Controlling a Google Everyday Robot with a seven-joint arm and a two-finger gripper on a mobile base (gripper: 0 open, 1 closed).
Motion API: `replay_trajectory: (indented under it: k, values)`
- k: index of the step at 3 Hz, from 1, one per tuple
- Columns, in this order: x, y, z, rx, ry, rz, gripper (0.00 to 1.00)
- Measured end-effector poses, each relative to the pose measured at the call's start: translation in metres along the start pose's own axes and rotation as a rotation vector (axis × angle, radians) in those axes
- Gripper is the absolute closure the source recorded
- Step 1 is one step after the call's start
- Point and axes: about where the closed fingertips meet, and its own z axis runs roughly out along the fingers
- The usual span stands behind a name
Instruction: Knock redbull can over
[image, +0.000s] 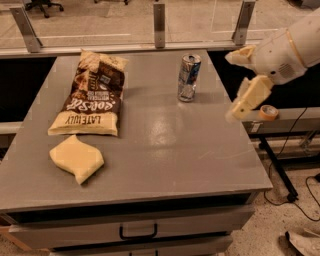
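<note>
It looks like a robot lab or office test space. A grey flat-topped bench (165, 135) with a front drawer (137, 231) stands before a glass partition on metal posts (159, 25). A wheeled office chair base (44, 5) sits beyond, and black cables (280, 175) trail over the speckled floor (272, 230). The cream two-finger gripper (231, 86) hangs at the bench's right edge, jaws apart.

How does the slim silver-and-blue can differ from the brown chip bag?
The slim silver-and-blue metal can stands upright; the brown chip bag lies flat. The can is far smaller than the bag. The can sits far right, the bag left. Both rest on the grey table; the robot's hand hovers open right of the can, touching neither.
</note>
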Motion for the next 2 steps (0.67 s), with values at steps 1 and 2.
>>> replay_trajectory:
  k: [1, 2]
  values:
    - [0.002, -0.039, 0.026, 0.050, -0.213, 0.047, 0.00]
    - [0.015, -0.073, 0.033, 0.141, -0.371, 0.121, 0.00]
